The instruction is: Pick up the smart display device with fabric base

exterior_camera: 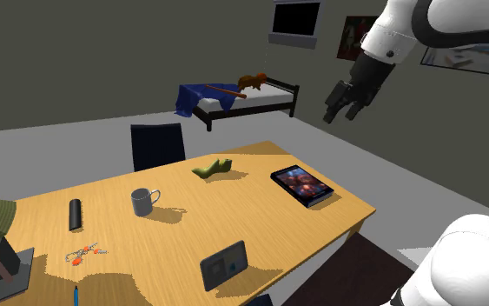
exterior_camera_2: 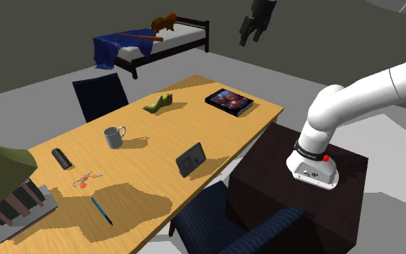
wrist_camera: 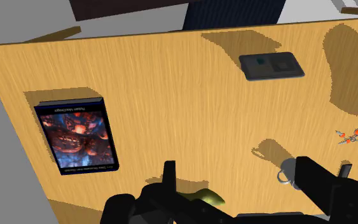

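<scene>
Nothing is picked up yet — the tool (exterior_camera: 341, 116) is held high above the desk (exterior_camera: 234, 207), fingers spread and empty. The smart display (exterior_camera: 225, 265) is seen far below it — untouched.

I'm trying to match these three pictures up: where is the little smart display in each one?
Shoulder view: the display stands at the bottom centre, near the table's front edge.
Second exterior view: it stands mid-picture, at the table's near edge.
Wrist view: it lies by the table's long edge, well apart from the book.
Shared landmark: the dark book at the table's end.
</scene>
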### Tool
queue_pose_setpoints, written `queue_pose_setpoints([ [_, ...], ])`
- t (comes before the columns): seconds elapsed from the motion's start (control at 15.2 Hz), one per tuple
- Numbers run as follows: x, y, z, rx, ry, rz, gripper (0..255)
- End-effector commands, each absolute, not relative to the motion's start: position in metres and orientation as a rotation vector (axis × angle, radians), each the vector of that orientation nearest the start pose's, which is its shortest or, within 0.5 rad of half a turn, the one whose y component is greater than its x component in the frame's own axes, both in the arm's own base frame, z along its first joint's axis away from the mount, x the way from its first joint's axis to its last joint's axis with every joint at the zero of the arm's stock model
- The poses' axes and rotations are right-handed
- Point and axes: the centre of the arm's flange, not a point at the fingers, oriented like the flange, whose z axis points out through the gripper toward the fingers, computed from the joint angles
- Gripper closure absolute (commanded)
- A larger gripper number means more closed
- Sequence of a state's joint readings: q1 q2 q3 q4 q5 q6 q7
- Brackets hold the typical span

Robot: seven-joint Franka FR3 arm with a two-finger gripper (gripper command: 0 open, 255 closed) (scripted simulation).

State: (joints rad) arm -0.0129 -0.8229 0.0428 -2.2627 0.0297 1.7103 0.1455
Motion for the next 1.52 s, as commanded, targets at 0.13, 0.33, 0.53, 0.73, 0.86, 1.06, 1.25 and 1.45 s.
queue_pose_setpoints([
  [0.13, 0.309, 0.035, 0.639, -3.088, 0.309, -0.399, 0],
  [0.33, 0.313, 0.061, 0.607, -3.082, 0.483, -0.367, 0],
  [0.53, 0.319, 0.086, 0.575, -3.066, 0.657, -0.334, 0],
  [0.73, 0.328, 0.110, 0.542, -3.040, 0.830, -0.300, 0],
  [0.86, 0.334, 0.126, 0.521, -3.017, 0.945, -0.277, 0],
  [1.06, 0.346, 0.148, 0.488, -2.974, 1.115, -0.241, 0],
  [1.25, 0.359, 0.170, 0.456, -2.921, 1.284, -0.203, 0],
  [1.45, 0.374, 0.190, 0.423, -2.859, 1.449, -0.165, 0],
])
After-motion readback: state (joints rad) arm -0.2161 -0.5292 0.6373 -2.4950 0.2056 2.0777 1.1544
